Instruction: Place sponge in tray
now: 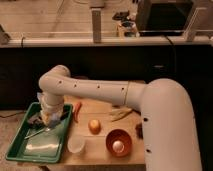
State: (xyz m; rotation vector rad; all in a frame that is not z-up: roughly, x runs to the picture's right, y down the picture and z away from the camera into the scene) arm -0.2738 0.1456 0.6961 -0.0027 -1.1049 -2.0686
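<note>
The green tray lies at the table's front left, with a raised rim and some dark utensils inside. My gripper hangs at the end of the white arm, well above the tray's far right part. A small light-blue patch that looks like the sponge shows right at the gripper, above the tray's inner right side. Whether it is held or resting in the tray is unclear.
An orange carrot-like stick lies just right of the tray. Further right are a round orange fruit, a white cup, an orange-brown bowl holding a pale round thing, and a yellowish item.
</note>
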